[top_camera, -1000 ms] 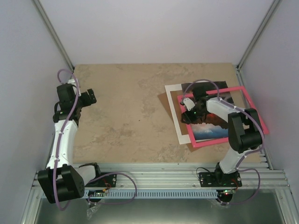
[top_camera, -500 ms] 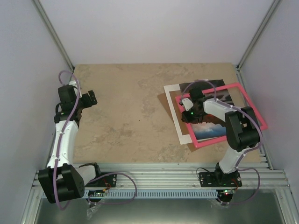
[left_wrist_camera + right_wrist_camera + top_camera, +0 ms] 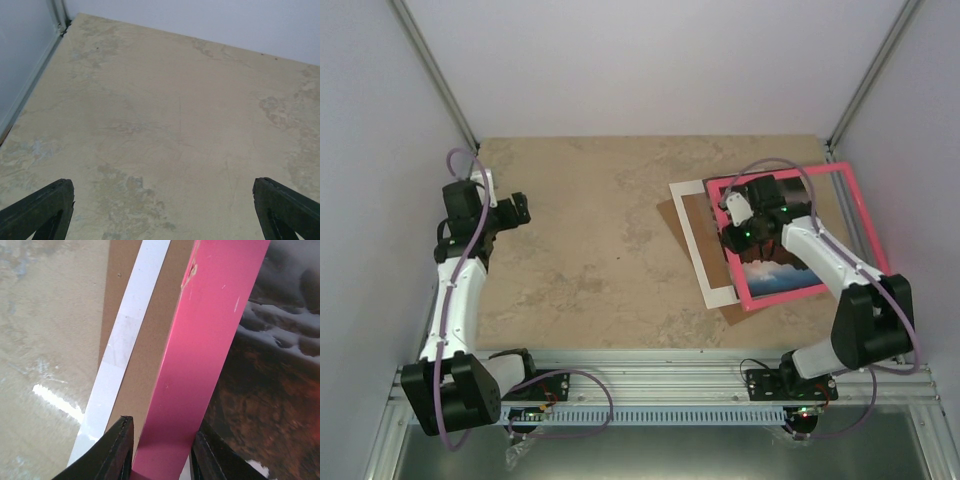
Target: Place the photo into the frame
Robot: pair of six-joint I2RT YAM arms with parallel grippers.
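1. One frame (image 3: 782,296), pink, at the right side of the counter (image 3: 590,250), over the photo (image 3: 782,272). Skewed a little against the counter's edges, near end swung toward the right wall.
2. Photo's long axis near to far, in line with the frame's left rail. Blue-white clouds at the end nearest the arm bases, red glow beyond them, dark cloud farther off. Showing through the frame's opening. Frame's long side hard to tell from its short one from above.
3. Under both, a white mat (image 3: 692,245) and a brown backing (image 3: 665,208), sticking out to the left of the frame.
4. Right fingers (image 3: 119,450) clenched on the frame's left rail, one against the outer edge, one against the inner. Plain only in the right wrist view; from above, hidden beneath the wrist, over the far half of that rail. Cannot tell whether the rail is lifted off the stack.
5. Also only in the right wrist view: a small chip in the rail's pink face near its far end. Left to right there: counter, backing, mat strip, backing again, rail, photo.
6. Left fingers (image 3: 47,212) spread wide, grasping nothing, over the counter at the far left, well apart from the frame. Nothing else in the left wrist view but marbled counter running to the wall.
7. Only from above: all four rails, the photo's blue end, both arms at once.
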